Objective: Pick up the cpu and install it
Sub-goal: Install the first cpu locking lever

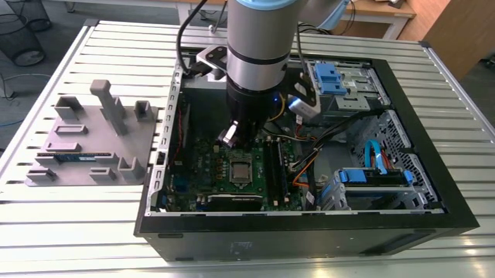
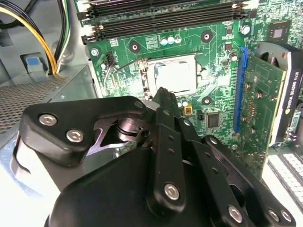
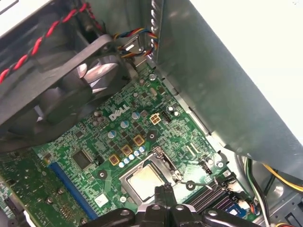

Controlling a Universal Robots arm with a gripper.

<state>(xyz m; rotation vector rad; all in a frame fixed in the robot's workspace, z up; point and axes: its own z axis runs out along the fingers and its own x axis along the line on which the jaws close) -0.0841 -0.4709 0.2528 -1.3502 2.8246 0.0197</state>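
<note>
The cpu (image 1: 241,171) is a small square chip with a silver-grey top, lying flat in the socket on the green motherboard (image 1: 208,168) inside the open computer case. It appears in both wrist views (image 2: 177,75) (image 3: 143,181). My gripper (image 1: 246,147) hangs just above the board, a little way off the socket's far side. Its black fingers (image 2: 163,97) (image 3: 165,191) are pressed together with nothing between them, and their tips sit by the socket's edge without touching the chip.
A grey tray (image 1: 116,136) holding a blue-green memory stick (image 1: 77,156) lies outside the case at the exterior view's left. Inside are a black fan (image 3: 61,80), memory slots (image 2: 165,14), a graphics card (image 2: 270,104), loose cables (image 1: 309,162) and blue drive bays (image 1: 375,176).
</note>
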